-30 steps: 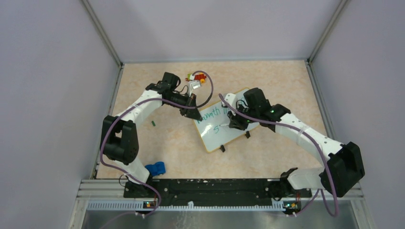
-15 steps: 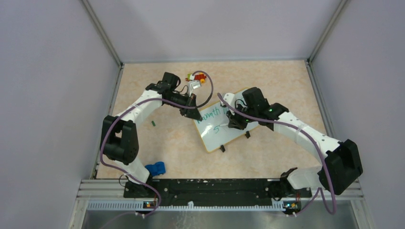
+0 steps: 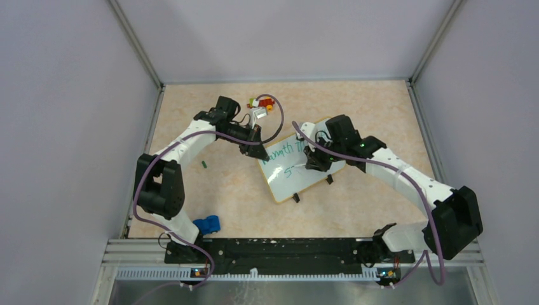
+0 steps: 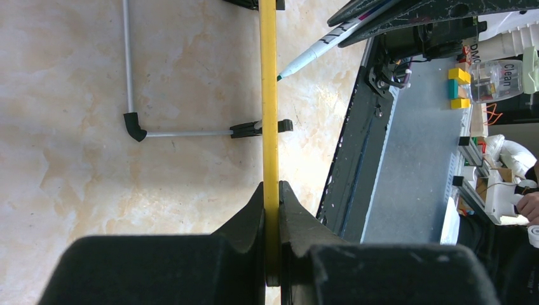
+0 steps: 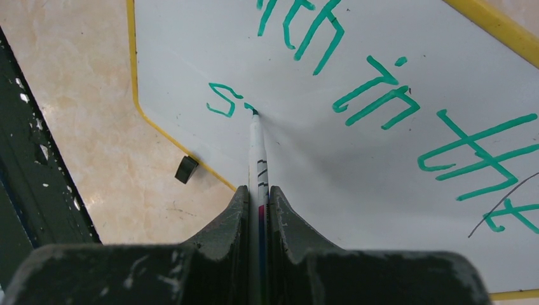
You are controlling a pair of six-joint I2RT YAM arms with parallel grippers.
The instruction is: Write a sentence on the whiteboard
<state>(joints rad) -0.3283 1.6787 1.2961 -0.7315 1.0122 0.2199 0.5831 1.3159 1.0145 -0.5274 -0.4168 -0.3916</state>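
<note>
**Both tools clamped: 1 on the marker, 1 on the board's rim**

The right tool is pinched narrow on a marker, its 2 fingers hard against the barrel. The marker's green tip touches the whiteboard just right of a green "S" that starts the lower line. The left tool is closed tight on the board's yellow rim, which its own camera shows edge-on between the fingers.

From above, the whiteboard sits mid-bench between the 2 arms. Its long axis runs diagonally from near-left to far-right. Its 2 black feet stand along the nearer long edge. The left tool grips at the far-left corner. The sentence runs along the long axis in 2 lines, the upper one nearly full and the lower one barely begun.

The bench is beige and marbled. A blue object lies near the left arm's base, and a small green bit lies farther out. A cluster of coloured blocks sits near the back. Pale lilac walls close in 3 sides.
</note>
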